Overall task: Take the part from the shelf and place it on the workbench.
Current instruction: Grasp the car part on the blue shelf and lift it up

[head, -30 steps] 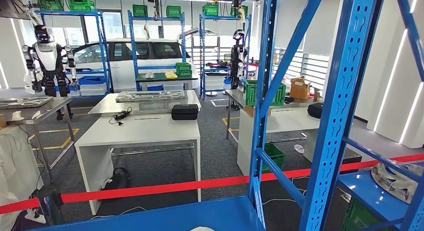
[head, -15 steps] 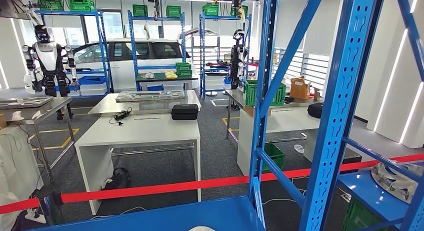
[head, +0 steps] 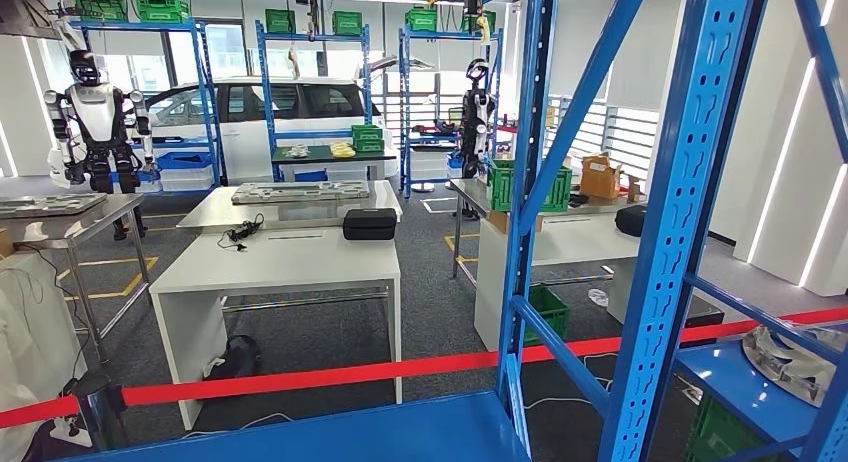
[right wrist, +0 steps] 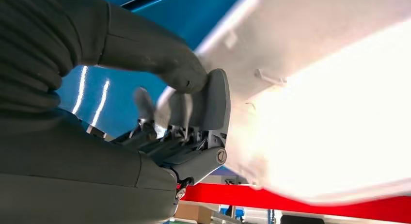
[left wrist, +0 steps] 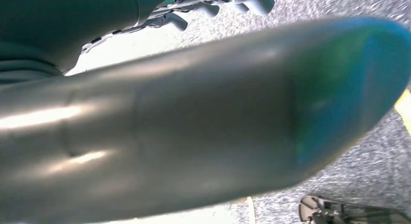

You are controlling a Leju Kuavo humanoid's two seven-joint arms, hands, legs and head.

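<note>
The right hand [right wrist: 194,112] has its thumb and fingers [right wrist: 184,78] clamped on the edge of the part [right wrist: 310,112], a pale, washed-out slab seen in the right wrist view, held just above the blue shelf [head: 400,427]. So the part is in the grip and off the shelf surface, with the red barrier tape [head: 300,379] beyond it.

The left hand [left wrist: 194,132] looms huge and blurred in its own wrist view, fingers [left wrist: 203,8] curled loosely over grey floor. Whether they close on anything, I cannot tell.

Now the risks. That grip looks like an edge pinch on a broad piece, so the part may tilt or slip out if the arm swings fast. The blue uprights [head: 680,232] stand close on the right side, and a wide part could clip one on the way out. The white worktop [head: 280,262] sits well apart, past the tape, so the robot probably has to turn and walk, and every step shakes that pinch. A second, silvery part [head: 795,362] lies on the neighbouring shelf level and could be bumped by a careless swing.
</note>
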